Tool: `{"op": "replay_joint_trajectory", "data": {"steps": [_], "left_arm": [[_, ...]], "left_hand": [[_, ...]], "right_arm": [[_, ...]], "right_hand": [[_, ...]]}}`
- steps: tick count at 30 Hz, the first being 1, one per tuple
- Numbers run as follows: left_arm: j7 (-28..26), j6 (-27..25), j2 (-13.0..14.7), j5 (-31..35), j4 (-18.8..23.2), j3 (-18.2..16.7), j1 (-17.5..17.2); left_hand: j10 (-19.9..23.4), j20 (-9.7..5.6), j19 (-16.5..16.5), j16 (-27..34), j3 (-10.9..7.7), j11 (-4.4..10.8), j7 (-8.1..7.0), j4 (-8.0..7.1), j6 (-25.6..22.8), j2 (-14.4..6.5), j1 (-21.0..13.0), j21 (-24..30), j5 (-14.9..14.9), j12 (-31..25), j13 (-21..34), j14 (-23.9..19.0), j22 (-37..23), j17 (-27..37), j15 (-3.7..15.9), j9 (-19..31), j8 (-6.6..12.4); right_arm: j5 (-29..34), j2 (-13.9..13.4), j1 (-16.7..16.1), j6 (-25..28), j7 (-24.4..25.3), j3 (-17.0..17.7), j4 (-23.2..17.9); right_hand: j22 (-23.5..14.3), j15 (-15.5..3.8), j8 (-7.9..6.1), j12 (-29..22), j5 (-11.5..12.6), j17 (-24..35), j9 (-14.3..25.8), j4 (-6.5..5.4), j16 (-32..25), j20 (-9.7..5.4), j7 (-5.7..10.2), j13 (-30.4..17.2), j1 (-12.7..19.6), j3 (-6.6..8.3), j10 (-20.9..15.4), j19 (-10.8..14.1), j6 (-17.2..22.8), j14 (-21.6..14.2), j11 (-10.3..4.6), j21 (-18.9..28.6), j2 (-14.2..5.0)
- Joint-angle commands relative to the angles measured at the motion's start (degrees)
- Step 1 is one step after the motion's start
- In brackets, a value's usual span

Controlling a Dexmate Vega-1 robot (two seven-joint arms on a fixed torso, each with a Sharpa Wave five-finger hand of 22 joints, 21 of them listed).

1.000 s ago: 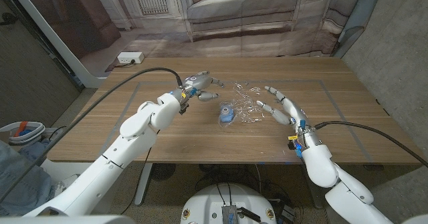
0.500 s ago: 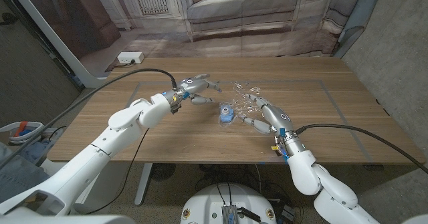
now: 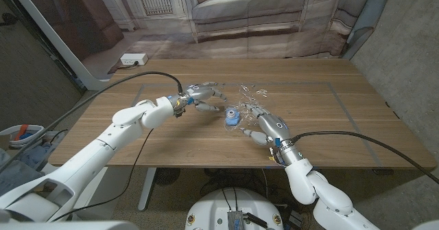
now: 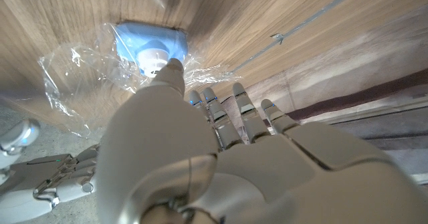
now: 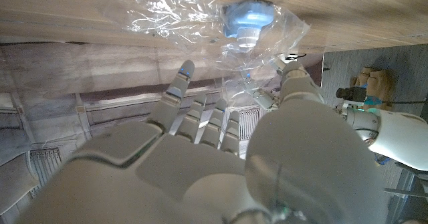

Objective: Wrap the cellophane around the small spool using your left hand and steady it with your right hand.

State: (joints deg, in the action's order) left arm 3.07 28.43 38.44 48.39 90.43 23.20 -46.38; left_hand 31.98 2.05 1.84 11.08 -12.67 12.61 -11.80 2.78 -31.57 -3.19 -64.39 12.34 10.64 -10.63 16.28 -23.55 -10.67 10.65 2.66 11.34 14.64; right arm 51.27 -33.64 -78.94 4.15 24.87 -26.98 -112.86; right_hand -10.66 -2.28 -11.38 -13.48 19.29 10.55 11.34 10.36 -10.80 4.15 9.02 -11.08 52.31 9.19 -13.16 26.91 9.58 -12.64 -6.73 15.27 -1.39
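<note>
Near the middle of the head view, the small spool [image 3: 232, 116] is sitting on the wooden counter [image 3: 178, 144], blue with a pale core, and the crumpled cellophane [image 3: 252, 99] is lying over and beside it, spreading toward the upper right of the frame. The left hand [image 3: 204, 96] is hovering just left of the spool with its fingers spread and nothing in them. In the left wrist view its fingertips [image 4: 244, 103] are reaching toward the spool [image 4: 152, 47] without touching it. The right hand [image 3: 267, 125] is coming in from the lower right, fingers apart, near the film's edge; whether it is touching the film cannot be told. In the right wrist view the spool [image 5: 247, 18] is showing through the clear sheet [image 5: 167, 13].

To do this step well, the right hand should probably be settling on the spool first, pressing it lightly so it does not roll or slide. The left hand would then be pinching a free edge of film rather than the bunched middle, and drawing it around the spool under light tension, since such thin film looks likely to cling and tear.

No brand, label or writing is readable on the spool or the film.
</note>
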Motion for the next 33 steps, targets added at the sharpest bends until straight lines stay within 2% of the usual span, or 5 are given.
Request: {"op": "replay_joint_trajectory", "data": {"steps": [1,9,12,23,33], "left_arm": [[-2.85,3.08,-2.27,0.81,-5.22,2.09,2.00],[-4.96,4.38,-4.07,0.96,-7.88,3.32,2.96],[-5.02,4.36,-4.38,0.83,-8.26,3.49,3.01],[-3.38,2.68,-3.43,0.91,-6.99,2.90,2.04],[-1.28,3.26,-3.00,3.75,-8.92,5.07,5.38]], "left_hand": [[0.68,0.15,0.41,0.43,-0.33,-0.20,-0.40,0.48,-0.44,-0.33,-0.41,0.17,0.34,-0.61,0.00,-0.60,-0.02,0.22,6.42,0.29,0.36],[0.77,0.43,0.57,0.42,-0.44,-0.22,-0.70,0.63,-0.74,-0.40,-0.54,0.17,0.34,-0.60,-0.37,-0.65,-0.02,0.27,6.10,0.28,0.41],[0.83,0.57,0.57,0.41,-0.46,-0.21,-0.73,0.63,-0.74,-0.45,-0.53,0.15,0.34,-0.61,-0.50,-0.61,-0.02,0.30,6.00,0.27,0.38],[1.03,0.77,0.47,0.34,-0.68,-0.17,-0.75,0.89,-1.01,-0.61,-0.86,0.06,0.34,-0.64,-0.87,-0.49,-0.03,0.32,5.93,0.26,0.41],[-4.54,1.31,-1.48,-0.55,-0.27,-0.31,-0.33,1.38,5.22,0.39,-0.51,-0.66,0.07,0.37,-2.38,3.25,-0.04,0.41,5.48,0.30,-2.31]], "right_arm": [[0.06,0.21,3.59,0.64,2.87,-3.72,4.74],[-0.76,1.19,4.91,1.43,4.46,-4.97,6.83],[-1.18,1.60,5.61,1.48,4.72,-5.50,7.78],[-2.91,2.26,8.41,0.59,4.43,-7.04,10.68],[-4.46,2.42,9.26,1.20,3.43,-6.98,11.10]], "right_hand": [[-0.02,-2.63,-0.30,-0.07,0.45,0.10,0.25,-0.10,-0.36,-0.37,0.42,-0.18,0.93,0.25,-0.62,0.52,-0.23,-1.06,-0.62,0.39,0.37],[-0.08,-3.11,-0.82,-0.01,0.57,0.30,0.28,-1.04,-1.10,-1.41,0.90,-0.19,0.71,-0.25,-0.56,2.38,1.16,-3.38,-0.59,0.83,1.00],[-0.13,-3.68,-1.08,-0.91,0.77,0.40,0.31,-1.65,-1.13,-2.19,1.04,-0.28,0.66,-0.59,-3.09,3.44,2.06,-4.27,-1.15,0.92,1.29],[-0.20,-4.18,-1.40,-1.69,0.99,0.49,0.32,-2.09,-1.43,-3.85,1.39,-0.23,0.72,-0.98,-5.55,5.78,3.42,-6.33,-1.43,1.46,1.58],[-0.22,-4.16,-1.41,-1.76,1.00,0.56,0.33,-2.47,-1.40,-3.60,1.28,-0.20,0.25,-1.30,-5.92,5.86,3.72,-6.69,-1.36,1.36,1.68]]}}
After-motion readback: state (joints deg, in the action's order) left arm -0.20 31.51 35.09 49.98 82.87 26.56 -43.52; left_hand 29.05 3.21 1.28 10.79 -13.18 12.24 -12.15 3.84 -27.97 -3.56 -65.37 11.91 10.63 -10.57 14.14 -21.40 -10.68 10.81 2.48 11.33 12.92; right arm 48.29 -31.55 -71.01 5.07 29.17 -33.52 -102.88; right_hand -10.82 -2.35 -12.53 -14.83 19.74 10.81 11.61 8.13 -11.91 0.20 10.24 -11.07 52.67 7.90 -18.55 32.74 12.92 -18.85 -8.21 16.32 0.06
